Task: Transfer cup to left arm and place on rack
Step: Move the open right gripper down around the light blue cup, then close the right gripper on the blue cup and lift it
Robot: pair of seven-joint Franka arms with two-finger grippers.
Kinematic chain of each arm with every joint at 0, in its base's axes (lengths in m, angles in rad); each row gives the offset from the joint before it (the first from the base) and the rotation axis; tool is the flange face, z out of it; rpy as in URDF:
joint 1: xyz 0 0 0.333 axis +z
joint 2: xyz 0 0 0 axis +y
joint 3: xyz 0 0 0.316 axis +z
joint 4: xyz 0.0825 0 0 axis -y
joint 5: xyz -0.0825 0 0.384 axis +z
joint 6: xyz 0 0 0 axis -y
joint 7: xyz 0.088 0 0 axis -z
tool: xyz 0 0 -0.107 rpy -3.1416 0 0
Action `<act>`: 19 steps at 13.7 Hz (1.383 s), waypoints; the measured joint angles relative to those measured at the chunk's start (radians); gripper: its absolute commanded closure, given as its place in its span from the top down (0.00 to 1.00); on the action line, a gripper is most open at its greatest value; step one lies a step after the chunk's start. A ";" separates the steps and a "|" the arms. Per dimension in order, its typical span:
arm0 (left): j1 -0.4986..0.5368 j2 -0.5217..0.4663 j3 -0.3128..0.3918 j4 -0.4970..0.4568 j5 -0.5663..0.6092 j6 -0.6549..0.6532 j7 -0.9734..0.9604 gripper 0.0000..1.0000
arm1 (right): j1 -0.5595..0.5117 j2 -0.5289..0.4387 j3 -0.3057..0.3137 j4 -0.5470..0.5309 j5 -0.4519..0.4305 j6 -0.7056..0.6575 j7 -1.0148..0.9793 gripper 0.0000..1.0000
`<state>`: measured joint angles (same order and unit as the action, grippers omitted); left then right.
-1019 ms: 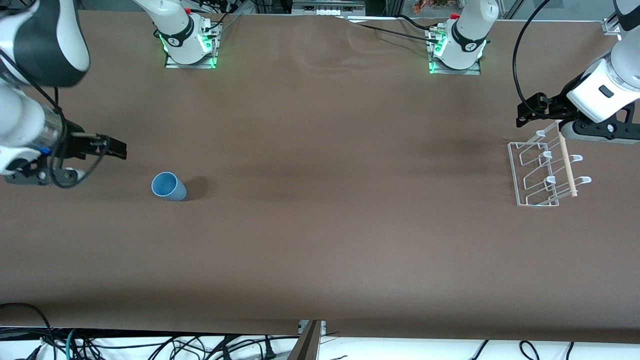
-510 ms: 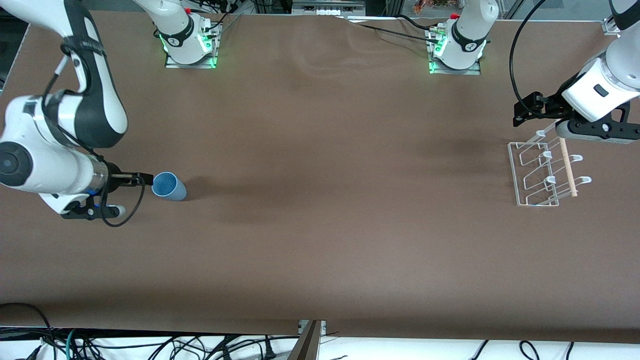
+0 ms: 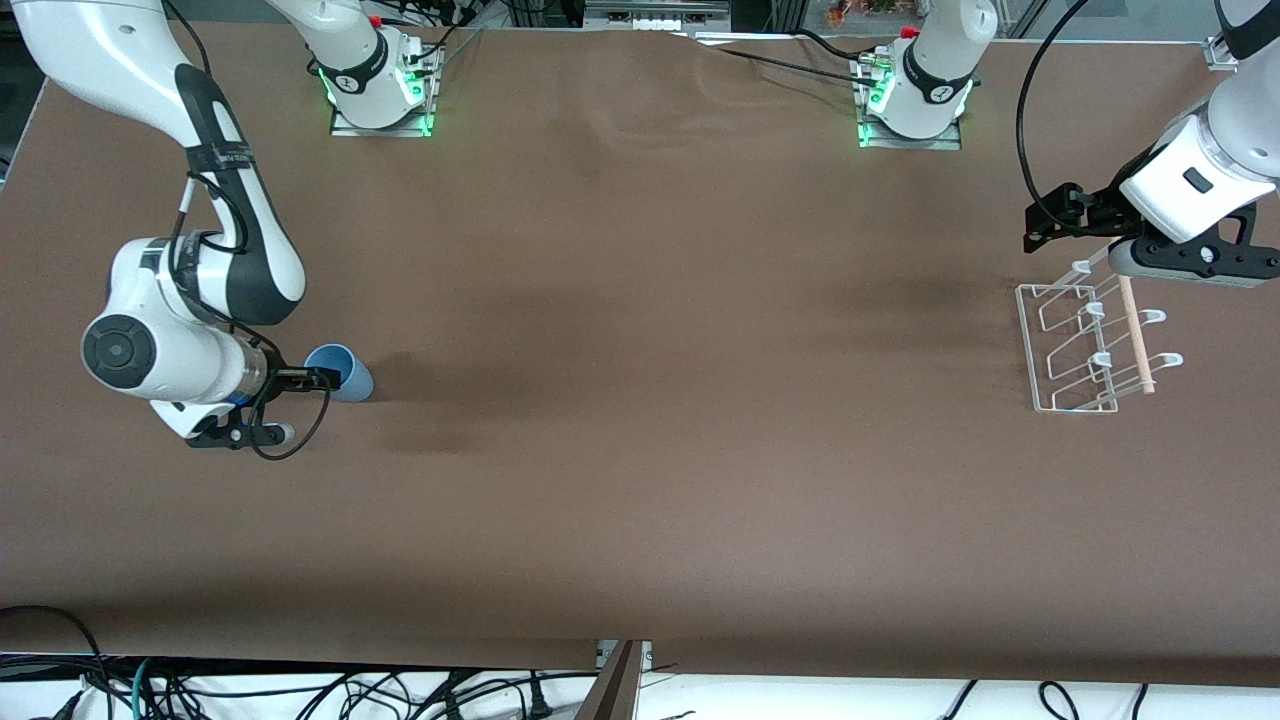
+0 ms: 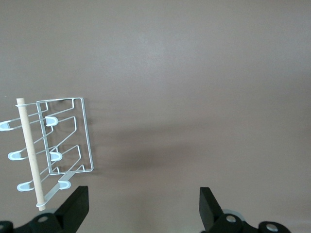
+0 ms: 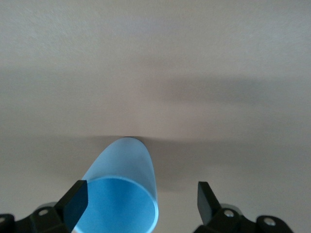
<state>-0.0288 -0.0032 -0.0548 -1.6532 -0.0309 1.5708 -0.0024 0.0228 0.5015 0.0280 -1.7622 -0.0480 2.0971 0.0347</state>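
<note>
The cup (image 3: pixel 343 372) stands upright on the table (image 3: pixel 640 480) toward the right arm's end, well apart from the rack (image 3: pixel 1085 345) at the left arm's end. The right gripper (image 3: pixel 322 379) is at its mouth, fingers (image 5: pixel 75 204) spread wide, not gripping. The left gripper (image 3: pixel 1050 215) waits above the rack, released

Light-blue cup (image 3: pixel 343 370) upright — wire rack (image 3: pixel 1090 345) well apart.

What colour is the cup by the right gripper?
Light blue; the cup shows best in the right wrist view.
</note>
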 measured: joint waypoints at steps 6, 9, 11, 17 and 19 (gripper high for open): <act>0.000 0.000 -0.001 0.000 0.000 0.000 0.000 1.00 | 0.000 -0.001 0.001 -0.027 0.000 0.038 0.000 1.00; 0.000 0.000 -0.003 0.000 0.000 -0.001 0.000 1.00 | 0.000 -0.012 0.001 -0.027 0.000 0.035 -0.005 1.00; 0.000 0.000 -0.003 0.000 0.000 -0.001 0.000 1.00 | 0.000 -0.026 0.001 -0.027 0.000 0.017 -0.018 1.00; 0.000 0.000 -0.003 0.000 0.000 -0.001 0.000 1.00 | -0.010 -0.033 -0.005 -0.027 0.000 -0.025 -0.057 1.00; 0.000 0.000 -0.003 0.000 0.000 -0.001 0.000 1.00 | -0.016 -0.034 -0.008 -0.029 0.000 -0.033 -0.078 1.00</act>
<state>-0.0290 -0.0032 -0.0582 -1.6532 -0.0309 1.5700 -0.0024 0.0065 0.4677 0.0204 -1.7914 -0.0480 2.0638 -0.0432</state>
